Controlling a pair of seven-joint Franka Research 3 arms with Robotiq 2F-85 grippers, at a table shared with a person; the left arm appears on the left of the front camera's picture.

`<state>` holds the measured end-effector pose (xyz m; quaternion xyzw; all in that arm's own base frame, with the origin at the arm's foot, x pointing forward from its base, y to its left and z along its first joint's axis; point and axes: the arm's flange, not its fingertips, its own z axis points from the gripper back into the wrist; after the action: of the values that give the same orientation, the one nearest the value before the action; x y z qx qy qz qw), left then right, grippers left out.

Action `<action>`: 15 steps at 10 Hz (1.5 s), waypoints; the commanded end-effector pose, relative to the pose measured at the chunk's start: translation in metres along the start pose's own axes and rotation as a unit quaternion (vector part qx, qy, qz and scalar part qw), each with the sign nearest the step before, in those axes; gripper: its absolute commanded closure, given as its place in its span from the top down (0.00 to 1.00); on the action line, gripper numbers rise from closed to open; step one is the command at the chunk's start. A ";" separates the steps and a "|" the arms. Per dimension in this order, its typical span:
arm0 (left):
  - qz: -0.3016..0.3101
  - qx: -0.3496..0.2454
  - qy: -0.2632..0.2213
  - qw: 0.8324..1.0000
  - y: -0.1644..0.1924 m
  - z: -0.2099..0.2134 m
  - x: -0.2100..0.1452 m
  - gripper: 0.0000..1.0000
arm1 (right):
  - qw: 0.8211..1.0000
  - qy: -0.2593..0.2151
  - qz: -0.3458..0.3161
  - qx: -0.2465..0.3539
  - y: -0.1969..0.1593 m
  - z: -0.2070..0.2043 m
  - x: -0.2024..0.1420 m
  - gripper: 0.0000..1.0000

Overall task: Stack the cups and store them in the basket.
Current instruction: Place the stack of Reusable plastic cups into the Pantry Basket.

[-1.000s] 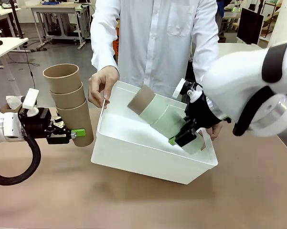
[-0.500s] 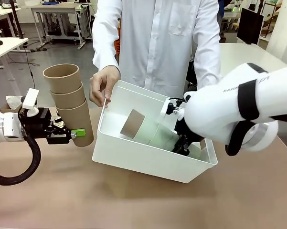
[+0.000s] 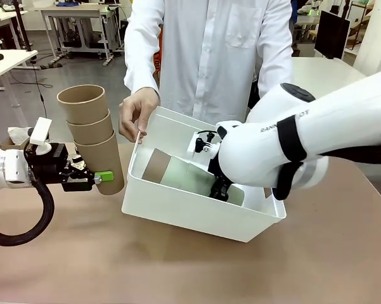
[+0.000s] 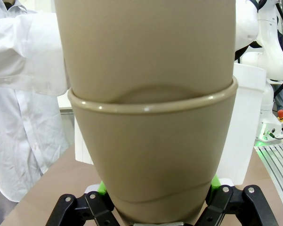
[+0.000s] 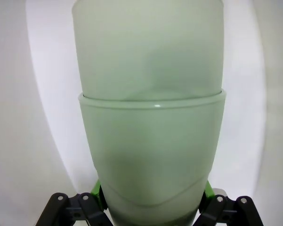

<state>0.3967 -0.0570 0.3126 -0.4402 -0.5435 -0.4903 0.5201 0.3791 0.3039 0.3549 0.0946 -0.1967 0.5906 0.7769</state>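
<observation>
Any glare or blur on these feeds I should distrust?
Front view: sharp, evenly lit, soft shadow under the basket. Left wrist view: brown cups close but crisp, small glints on a rim. Right wrist view: mint cups slightly soft, white surround washed out.

The counter [image 3: 177, 272] before me is brown. The white basket [image 3: 177, 212] rests on it, just right of middle, toward the far edge.

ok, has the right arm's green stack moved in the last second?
Yes. The green stack has gone down and leftward, from tilted above the basket rim to lying low inside it.
</observation>
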 end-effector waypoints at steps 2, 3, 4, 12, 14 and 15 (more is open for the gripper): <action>-0.007 -0.003 -0.003 1.000 0.000 0.000 0.004 0.83 | 1.000 -0.011 -0.003 -0.002 -0.009 0.003 0.003 0.84; -0.007 -0.003 -0.003 1.000 0.000 0.000 0.004 0.83 | 1.000 -0.001 -0.004 0.007 -0.010 0.005 0.004 1.00; -0.007 -0.003 -0.003 1.000 0.000 0.000 0.004 0.83 | 1.000 0.002 -0.006 0.010 -0.011 0.005 0.006 1.00; -0.007 -0.003 -0.003 1.000 0.000 0.000 0.004 0.83 | 0.993 -0.115 -0.011 0.033 -0.017 0.147 -0.031 1.00; -0.007 -0.003 -0.003 1.000 0.000 0.000 0.004 0.83 | 0.983 -0.175 -0.029 0.047 -0.022 0.214 -0.076 1.00; -0.007 -0.003 -0.003 1.000 0.000 0.000 0.004 0.83 | 0.976 -0.209 -0.037 0.053 -0.026 0.242 -0.093 1.00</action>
<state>0.3968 -0.0570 0.3126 -0.4400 -0.5434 -0.4904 0.5202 0.3445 0.1510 0.5329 0.2332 -0.3013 0.5460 0.7461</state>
